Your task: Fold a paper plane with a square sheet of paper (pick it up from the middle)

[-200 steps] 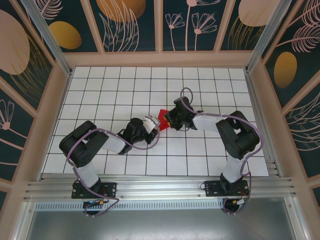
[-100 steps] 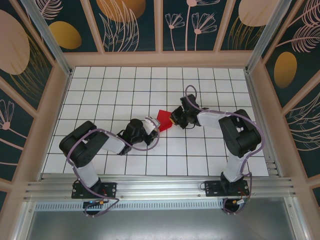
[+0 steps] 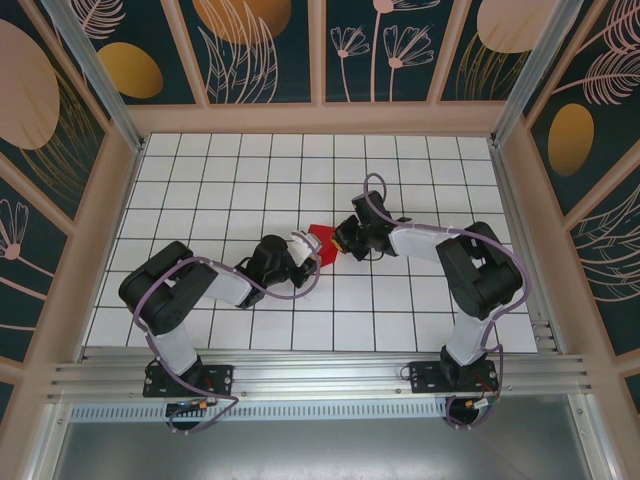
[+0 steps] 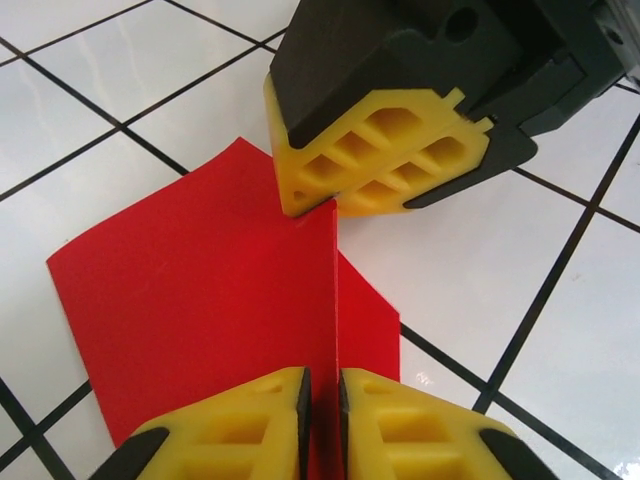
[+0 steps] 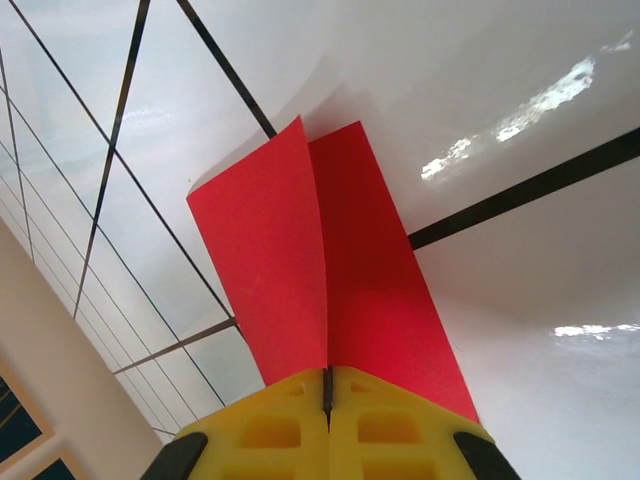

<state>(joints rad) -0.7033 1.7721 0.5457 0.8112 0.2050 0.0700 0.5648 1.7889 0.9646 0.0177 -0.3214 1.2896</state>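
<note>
White black-gridded worktop [image 3: 200, 170], floral-panelled walls [image 3: 260, 50]. 1 bright red creased square sheet of paper [image 4: 190, 290], mid-worktop, centre fold standing upright. Left end effector [image 4: 322, 385] clamped on the fold's end; right end effector [image 5: 327, 385] clamped on its opposite end.

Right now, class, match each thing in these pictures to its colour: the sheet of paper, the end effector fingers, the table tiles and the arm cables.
Things:
1. sheet of paper
2. end effector fingers
3. table tiles
4. arm cables

Colours:
a. purple
b. white with black lines
c. yellow
d. bright red

Pairs: 1-d, 2-c, 3-b, 4-a
</note>
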